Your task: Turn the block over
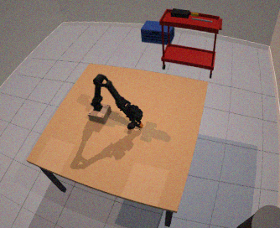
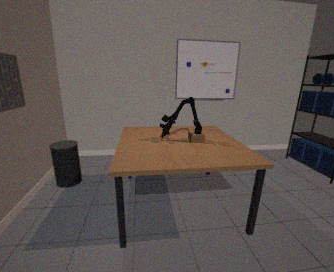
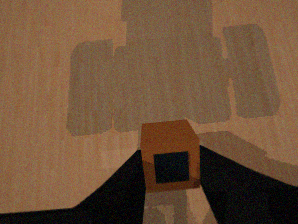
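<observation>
The orange block (image 1: 141, 125) (image 3: 167, 135) is held between the two black fingers of my gripper (image 1: 137, 126) (image 2: 163, 136) (image 3: 168, 153), which is shut on it. In the wrist view the block's dark square mark (image 3: 171, 168) is on the side turned toward the camera, and a plain orange side shows above it. The gripper is low over the wooden table (image 1: 114, 180) (image 2: 186, 158) (image 3: 35, 105). Whether the block touches the table is too small to tell in the top and exterior views, and its underside is hidden.
The arm's base (image 1: 100, 113) (image 2: 196, 137) stands on the table behind the gripper. Shadows of the arm fall across the table top. A red cart (image 1: 189, 59) and a blue crate (image 1: 156, 33) stand on the floor beyond the table, and a dark bin (image 2: 67, 164) stands off to one side.
</observation>
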### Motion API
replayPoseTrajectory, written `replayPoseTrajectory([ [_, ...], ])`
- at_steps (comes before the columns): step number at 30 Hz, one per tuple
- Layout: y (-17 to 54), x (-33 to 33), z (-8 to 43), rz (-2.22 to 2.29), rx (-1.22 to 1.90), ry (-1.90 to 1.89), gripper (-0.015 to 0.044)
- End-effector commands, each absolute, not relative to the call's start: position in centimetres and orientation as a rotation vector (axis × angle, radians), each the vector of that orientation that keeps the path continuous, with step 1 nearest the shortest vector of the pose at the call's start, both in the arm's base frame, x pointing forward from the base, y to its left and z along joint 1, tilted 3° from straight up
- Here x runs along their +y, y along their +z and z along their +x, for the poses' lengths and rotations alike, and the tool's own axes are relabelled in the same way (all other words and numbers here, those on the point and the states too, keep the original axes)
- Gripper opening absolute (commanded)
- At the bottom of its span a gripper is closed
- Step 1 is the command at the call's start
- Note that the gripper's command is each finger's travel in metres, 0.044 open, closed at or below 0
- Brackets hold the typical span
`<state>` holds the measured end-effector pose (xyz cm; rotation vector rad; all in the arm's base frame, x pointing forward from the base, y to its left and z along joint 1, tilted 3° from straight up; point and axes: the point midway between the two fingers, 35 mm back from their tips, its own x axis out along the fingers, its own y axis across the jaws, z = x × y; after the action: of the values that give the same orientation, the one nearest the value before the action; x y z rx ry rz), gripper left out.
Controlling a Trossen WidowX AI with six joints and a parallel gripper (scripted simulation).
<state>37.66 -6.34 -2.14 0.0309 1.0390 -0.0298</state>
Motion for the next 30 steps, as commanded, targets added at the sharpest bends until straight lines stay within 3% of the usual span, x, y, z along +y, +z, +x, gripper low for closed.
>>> replayPoseTrajectory([
  [1,-3.0,-6.4,37.9,0.034,0.992,-0.028,0.0],
  [30,-5.1,-6.2,37.2,0.026,0.564,-0.032,0.0],
])
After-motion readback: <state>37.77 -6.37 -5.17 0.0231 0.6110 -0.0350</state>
